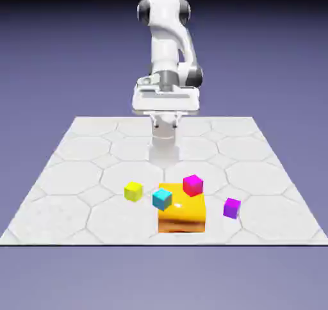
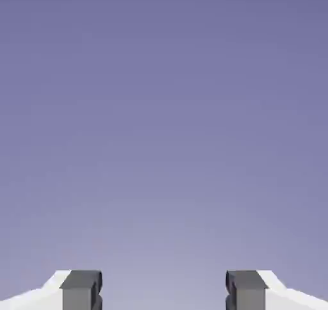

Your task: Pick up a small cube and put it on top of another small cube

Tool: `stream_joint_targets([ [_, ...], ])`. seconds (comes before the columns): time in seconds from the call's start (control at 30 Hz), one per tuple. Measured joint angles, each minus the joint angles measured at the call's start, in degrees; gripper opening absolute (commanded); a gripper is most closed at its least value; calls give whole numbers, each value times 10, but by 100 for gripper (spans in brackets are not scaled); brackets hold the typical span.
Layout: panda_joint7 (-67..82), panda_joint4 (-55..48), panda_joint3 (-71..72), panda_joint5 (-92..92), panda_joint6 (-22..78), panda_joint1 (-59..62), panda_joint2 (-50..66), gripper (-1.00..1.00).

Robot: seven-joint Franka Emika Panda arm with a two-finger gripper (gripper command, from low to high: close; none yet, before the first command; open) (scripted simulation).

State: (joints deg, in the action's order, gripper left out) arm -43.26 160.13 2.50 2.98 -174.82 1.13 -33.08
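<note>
Between the two grey fingertips [image 2: 81, 289] at the bottom of the hand view lies only plain blue-violet backdrop: the gripper [image 2: 163, 291] stands with its jaws well apart and nothing between them. From the exterior view, the white arm [image 1: 168, 43] is folded up over the far part of the worktop [image 1: 77, 174], with the hand [image 1: 164, 102] held high above the tiles; the fingers themselves cannot be made out in that view.

Taking the big orange-yellow block [image 1: 182, 214] as the landmark, it sits near the worktop's front edge, well apart from the hand and far below it. A cyan cube [image 1: 162, 199] touches the block's upper corner on the exterior view's left, tilted. A magenta-pink cube [image 1: 193, 185] rests at the block's far edge, toward the exterior view's right, also tilted. A small yellow cube [image 1: 133, 191] lies on the tiles near the block, on the exterior view's left. The small violet-purple cube [image 1: 232, 207] lies on the tiles just beside the block on the exterior view's right, apart from it, untouched and well away from the gripper.
</note>
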Motion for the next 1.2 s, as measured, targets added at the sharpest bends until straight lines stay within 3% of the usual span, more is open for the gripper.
stream_joint_targets([
  [1.2, -240, -260, 748, 888, -243, 543, -126, 0],
])
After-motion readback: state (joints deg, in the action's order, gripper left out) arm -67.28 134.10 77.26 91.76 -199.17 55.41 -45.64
